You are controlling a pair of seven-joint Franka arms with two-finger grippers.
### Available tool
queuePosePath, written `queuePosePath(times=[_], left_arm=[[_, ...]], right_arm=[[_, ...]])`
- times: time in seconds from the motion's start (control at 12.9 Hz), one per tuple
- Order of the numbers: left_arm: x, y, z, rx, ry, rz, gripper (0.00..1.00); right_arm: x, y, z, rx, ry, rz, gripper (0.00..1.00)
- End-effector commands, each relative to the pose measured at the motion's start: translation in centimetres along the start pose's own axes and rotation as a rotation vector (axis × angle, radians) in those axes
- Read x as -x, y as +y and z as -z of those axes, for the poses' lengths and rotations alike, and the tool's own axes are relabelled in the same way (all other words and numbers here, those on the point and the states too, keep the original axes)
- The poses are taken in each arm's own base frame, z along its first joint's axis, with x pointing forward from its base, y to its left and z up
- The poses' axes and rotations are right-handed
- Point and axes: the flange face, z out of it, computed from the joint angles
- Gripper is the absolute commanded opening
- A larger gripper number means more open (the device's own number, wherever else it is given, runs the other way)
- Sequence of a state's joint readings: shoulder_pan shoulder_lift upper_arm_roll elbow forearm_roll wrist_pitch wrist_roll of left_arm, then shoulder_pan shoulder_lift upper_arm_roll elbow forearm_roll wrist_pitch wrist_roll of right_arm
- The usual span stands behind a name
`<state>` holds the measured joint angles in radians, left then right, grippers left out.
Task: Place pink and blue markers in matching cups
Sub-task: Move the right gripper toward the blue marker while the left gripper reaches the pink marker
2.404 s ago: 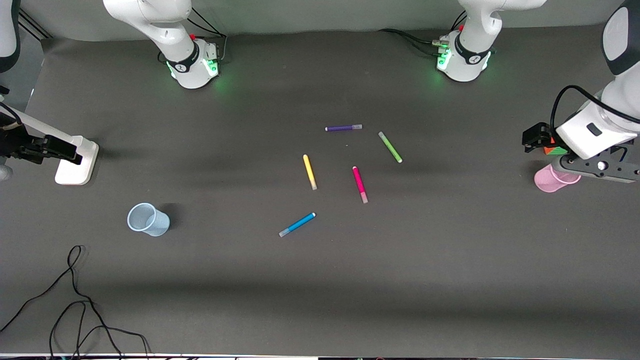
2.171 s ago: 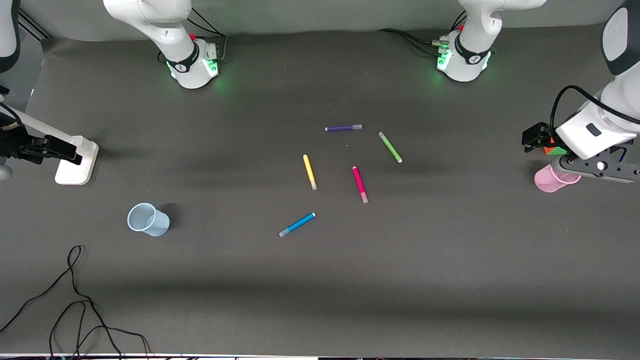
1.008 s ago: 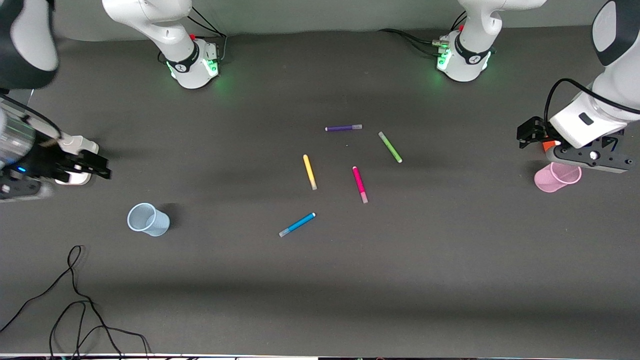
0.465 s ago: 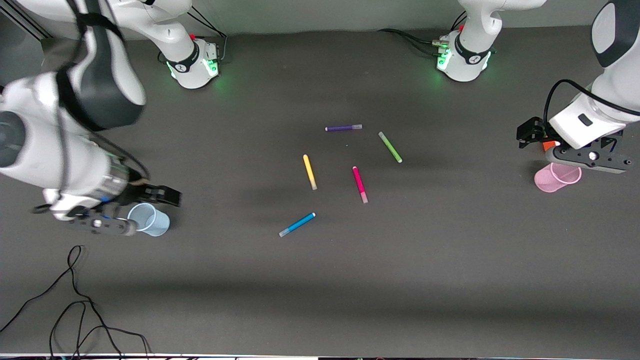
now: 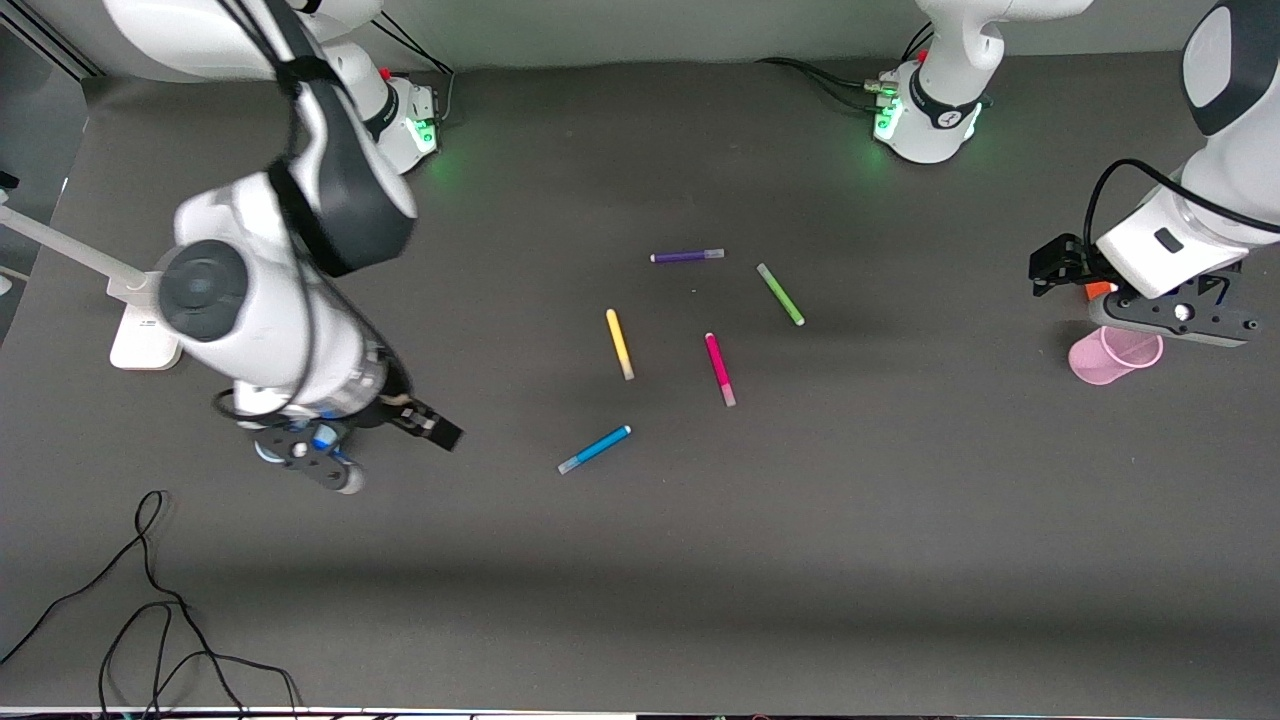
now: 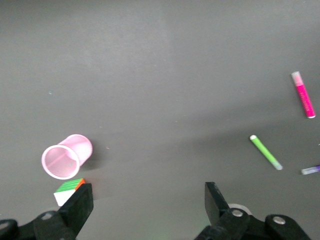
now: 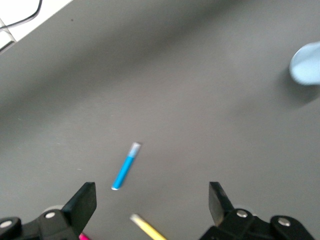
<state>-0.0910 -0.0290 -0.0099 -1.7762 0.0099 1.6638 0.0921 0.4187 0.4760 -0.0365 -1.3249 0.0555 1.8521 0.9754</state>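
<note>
The right gripper is hanging wide open over the table near the blue marker, while the left gripper is waiting wide open above the pink cup. The pink marker and blue marker are lying mid-table, the blue one nearer the front camera.

A high front camera overlooks the whole worktop; both wrist cameras look down, sharing its markers.
</note>
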Motion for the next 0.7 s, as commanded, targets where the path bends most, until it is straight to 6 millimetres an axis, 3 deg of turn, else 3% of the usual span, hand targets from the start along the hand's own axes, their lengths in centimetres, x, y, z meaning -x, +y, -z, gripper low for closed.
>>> queuePosePath(times=[0.0,0.08,0.39,0.54,0.62], left_arm=[[0.2,1.7,-0.8,0.071,0.010,0.102,0.99],[-0.2,2.9,-1.0,0.071,0.023,0.096,0.99],[-1.7,8.6,-3.6,0.067,0.024,0.201,0.99],[-2.9,12.2,-5.7,0.063,0.018,0.254,0.99],[-3.5,13.8,-7.4,0.059,0.006,0.295,0.99]], right_arm=[[0.8,-2.4,-1.5,-0.020,0.003,-0.180,1.00],[1.1,-3.0,-1.7,-0.023,0.001,-0.224,1.00],[5.8,-5.9,-4.3,0.002,-0.028,-0.308,1.00],[8.8,-7.4,-5.3,0.016,-0.033,-0.347,1.00],[9.4,-7.6,-5.4,0.018,-0.037,-0.376,1.00]])
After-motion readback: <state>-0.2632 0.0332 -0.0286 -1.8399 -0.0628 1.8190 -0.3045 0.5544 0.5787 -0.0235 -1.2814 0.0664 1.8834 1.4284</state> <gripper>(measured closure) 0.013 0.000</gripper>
